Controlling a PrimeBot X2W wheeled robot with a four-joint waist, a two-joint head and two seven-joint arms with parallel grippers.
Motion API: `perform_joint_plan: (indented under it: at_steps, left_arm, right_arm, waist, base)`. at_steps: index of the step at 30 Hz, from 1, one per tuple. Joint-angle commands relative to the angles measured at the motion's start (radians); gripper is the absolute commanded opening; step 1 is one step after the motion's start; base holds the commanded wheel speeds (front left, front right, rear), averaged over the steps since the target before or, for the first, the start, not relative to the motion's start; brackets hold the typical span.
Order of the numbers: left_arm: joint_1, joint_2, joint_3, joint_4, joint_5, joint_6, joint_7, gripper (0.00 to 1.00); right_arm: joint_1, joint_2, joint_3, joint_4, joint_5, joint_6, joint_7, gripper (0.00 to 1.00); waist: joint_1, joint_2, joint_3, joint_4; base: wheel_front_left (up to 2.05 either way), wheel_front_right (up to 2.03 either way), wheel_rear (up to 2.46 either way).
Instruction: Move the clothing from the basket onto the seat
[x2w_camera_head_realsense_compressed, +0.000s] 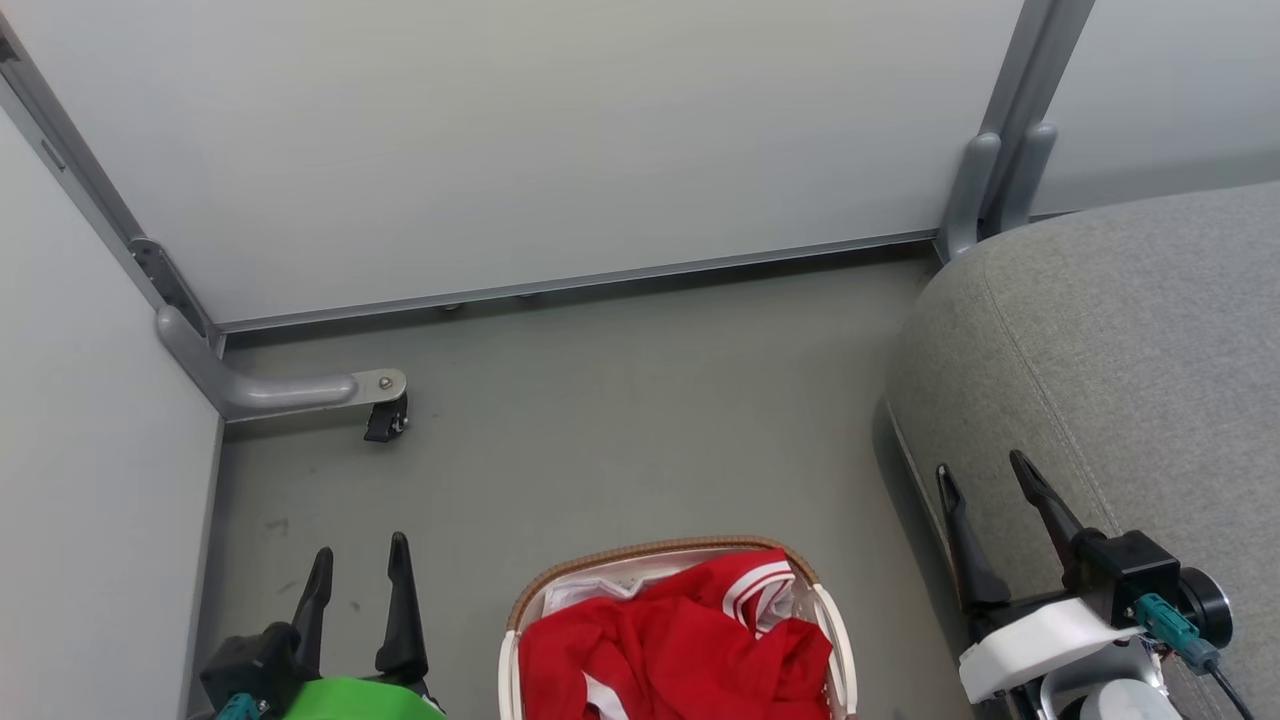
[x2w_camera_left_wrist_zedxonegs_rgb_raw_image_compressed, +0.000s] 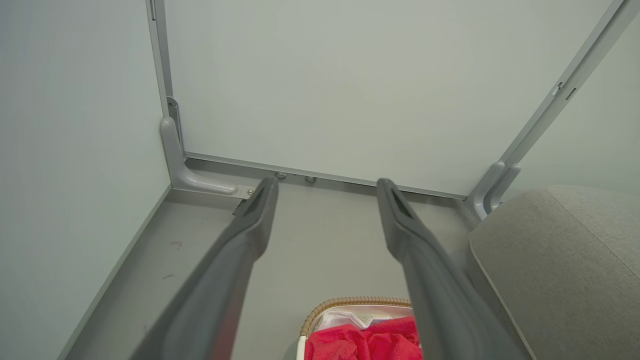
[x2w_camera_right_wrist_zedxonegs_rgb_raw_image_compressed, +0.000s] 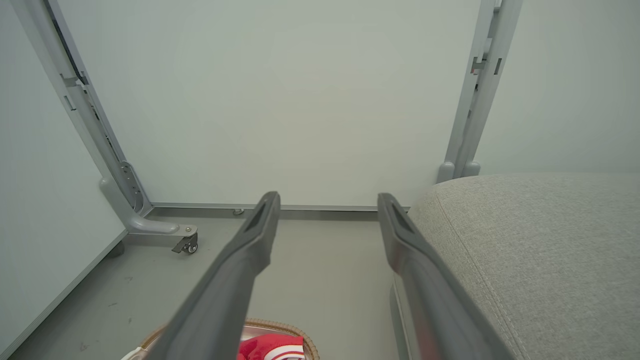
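Both are empty, mate. Your left gripper (x2w_camera_head_realsense_compressed: 360, 548) sits at the lower left with its jaws spread wide, over the grey floor (x2w_camera_head_realsense_compressed: 620, 420) just left of the basket (x2w_camera_head_realsense_compressed: 650, 552). Your right gripper (x2w_camera_head_realsense_compressed: 982, 465) is spread wide too, fingers pointing up along the left edge of the seat (x2w_camera_head_realsense_compressed: 1130, 330), the big grey cushion on the right. The clothing (x2w_camera_head_realsense_compressed: 680, 640) is all in the basket, a crumpled red heap with white stripe trim showing near the top and a bit of white liner (x2w_camera_head_realsense_compressed: 590, 592) peeking out behind it. The basket's on the floor, near the seat. Back in the left corner there's a small caster (x2w_camera_head_realsense_compressed: 385, 420) on a grey bracket.
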Motion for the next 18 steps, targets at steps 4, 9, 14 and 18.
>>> perform_joint_plan:
  at_steps: [4, 9, 14, 18]
  left_arm:
    - [0.006, 0.006, -0.010, 0.002, 0.003, -0.007, -0.001, 1.00]
    - [-0.032, 0.006, -0.042, 0.009, 0.027, -0.017, -0.001, 1.00]
    - [-0.091, 0.006, -0.104, 0.026, 0.077, -0.034, -0.001, 1.00]
    - [-0.171, 0.006, -0.170, 0.049, 0.126, -0.051, -0.001, 1.00]
  right_arm:
    - [0.007, -0.006, -0.001, -0.008, 0.005, 0.000, -0.005, 1.00]
    - [-0.015, -0.006, -0.002, -0.021, 0.003, 0.000, -0.005, 1.00]
    - [-0.054, -0.006, -0.017, -0.037, 0.006, 0.000, -0.005, 1.00]
    - [-0.105, -0.006, -0.040, -0.051, 0.003, 0.000, -0.005, 1.00]
  waist:
    - [0.0000, 0.0000, 0.007, -0.004]
    - [0.0000, 0.0000, 0.047, -0.014]
    - [0.0000, 0.0000, 0.130, -0.027]
    - [0.0000, 0.0000, 0.222, -0.042]
  base:
    - [0.00, 0.00, 0.00]
    - [0.00, 0.00, 0.00]
    - [0.00, 0.00, 0.00]
    - [0.00, 0.00, 0.00]
